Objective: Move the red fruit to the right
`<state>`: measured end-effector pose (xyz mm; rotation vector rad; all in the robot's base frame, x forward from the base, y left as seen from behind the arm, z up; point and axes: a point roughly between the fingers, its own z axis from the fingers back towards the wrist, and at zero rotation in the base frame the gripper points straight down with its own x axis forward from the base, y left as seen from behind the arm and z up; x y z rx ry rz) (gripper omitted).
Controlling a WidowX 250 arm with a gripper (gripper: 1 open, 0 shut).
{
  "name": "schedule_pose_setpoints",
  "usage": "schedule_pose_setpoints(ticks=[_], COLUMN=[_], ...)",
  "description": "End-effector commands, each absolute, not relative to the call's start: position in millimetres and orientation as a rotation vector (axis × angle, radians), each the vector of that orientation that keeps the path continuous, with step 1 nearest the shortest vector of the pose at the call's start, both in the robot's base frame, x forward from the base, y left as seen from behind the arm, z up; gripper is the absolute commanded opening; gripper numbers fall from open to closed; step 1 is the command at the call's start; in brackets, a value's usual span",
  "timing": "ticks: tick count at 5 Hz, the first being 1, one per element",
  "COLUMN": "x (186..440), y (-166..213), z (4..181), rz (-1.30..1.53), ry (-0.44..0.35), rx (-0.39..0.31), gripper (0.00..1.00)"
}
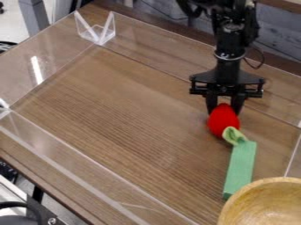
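Note:
The red fruit (223, 121) is a small strawberry-shaped toy that rests on the wooden table at the right, its pale green cap (233, 134) pointing toward the front. My gripper (226, 105) hangs straight down over it, and its dark fingers flank the top of the fruit. At this size I cannot make out whether the fingers still press on the fruit or stand apart from it.
A flat light green block (241, 167) lies just in front of the fruit, with its near end touching the leafy cap. A wooden bowl (265, 205) fills the bottom right corner. Clear acrylic walls (47, 61) ring the table, with a clear stand (97, 29) at the back left.

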<state>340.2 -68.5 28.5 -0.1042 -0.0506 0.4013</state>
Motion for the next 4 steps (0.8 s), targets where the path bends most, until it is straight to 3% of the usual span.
schedule_pose_setpoints(ticks=[1,2,3,4], x=[348,348,346,343], y=[-71,-68,-66,-64], z=[36.6,32.4,28.3,26.3], rz=[0.41,0.43,0.36,0.286], ry=[-0.092,-0.091,-0.085,-0.073], rx=[-0.12,-0.118,-0.129,-0.129], gripper=[1.0,0.0,0.0,1.0])
